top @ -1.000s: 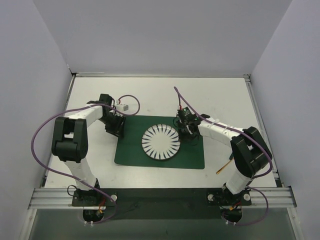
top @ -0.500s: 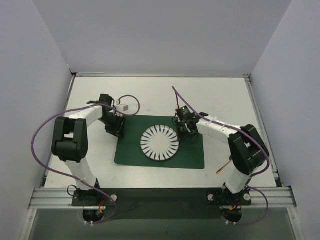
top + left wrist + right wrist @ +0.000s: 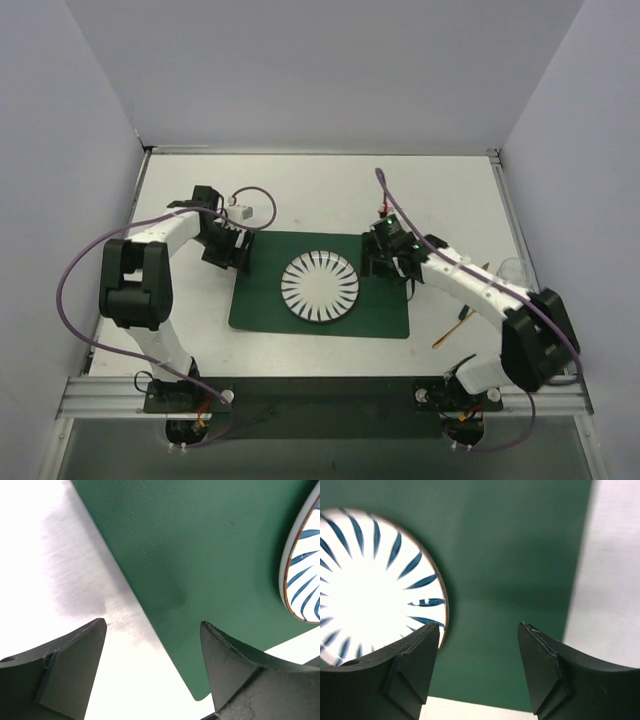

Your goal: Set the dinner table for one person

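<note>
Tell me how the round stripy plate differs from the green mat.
The round white plate with blue stripes is patterned; the dark green rectangular placemat is plain. The plate is smaller and sits on top; the placemat is bigger, underneath. Both lie flat.

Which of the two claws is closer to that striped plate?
The right gripper: it hangs just off the plate's right rim. The left gripper is farther off, over the placemat's left edge.

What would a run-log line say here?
left tool: open, empty, above left edge of dark green rectangular placemat | right tool: open, empty, beside round white plate with blue stripes | plate: on placemat
</note>
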